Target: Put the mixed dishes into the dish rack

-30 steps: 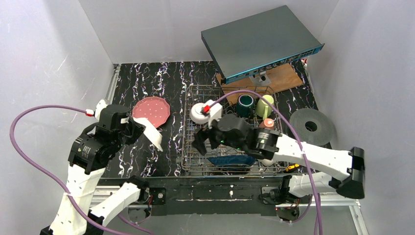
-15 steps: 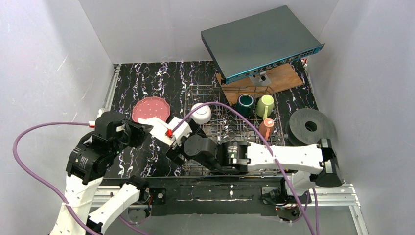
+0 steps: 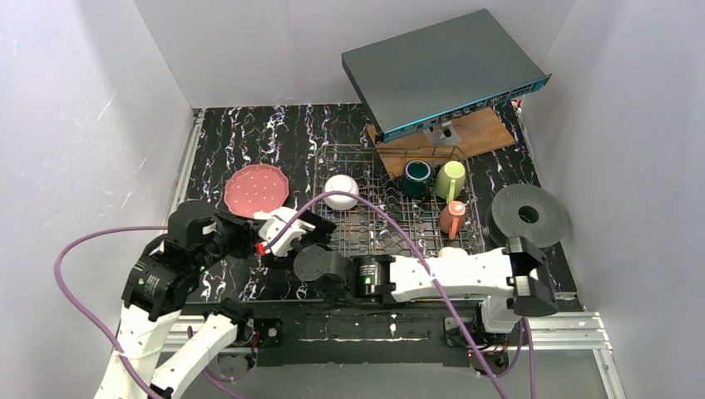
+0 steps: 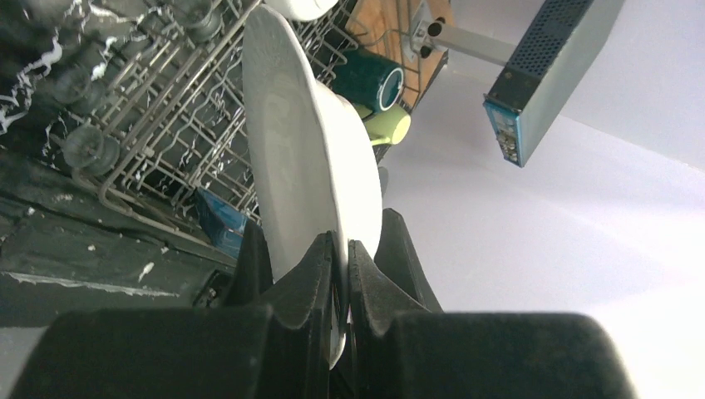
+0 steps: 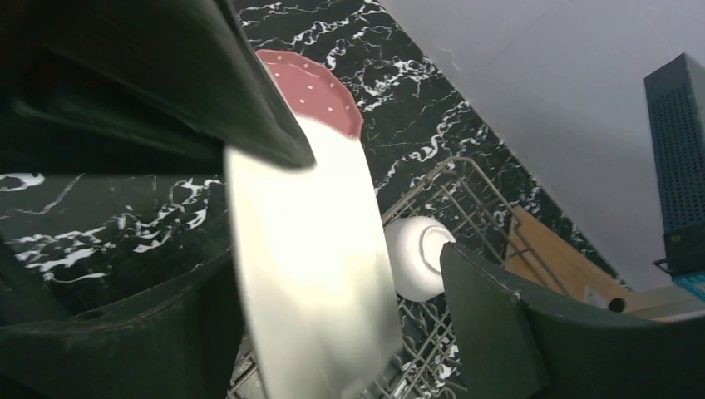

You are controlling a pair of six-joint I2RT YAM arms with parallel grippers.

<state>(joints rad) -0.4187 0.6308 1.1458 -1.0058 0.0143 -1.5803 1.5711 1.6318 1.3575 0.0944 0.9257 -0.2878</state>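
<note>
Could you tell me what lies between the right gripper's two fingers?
The cream plate, pinched at its rim by the left gripper, stands between the open fingers of the right gripper; the right wrist view shows it.

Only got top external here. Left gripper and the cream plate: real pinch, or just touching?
Observer: Real pinch. Left wrist view shows the left gripper shut on the rim of the cream plate, with the plate edge-on.
Operator: Right gripper on it?
Observer: No grip. In the right wrist view the plate hangs between the open fingers of the right gripper, with a gap beside one finger.
Operator: Right arm blocks the rack's near end for me.
Observer: Left wrist view shows a dark blue plate there, at the edge of the dish rack.
</note>
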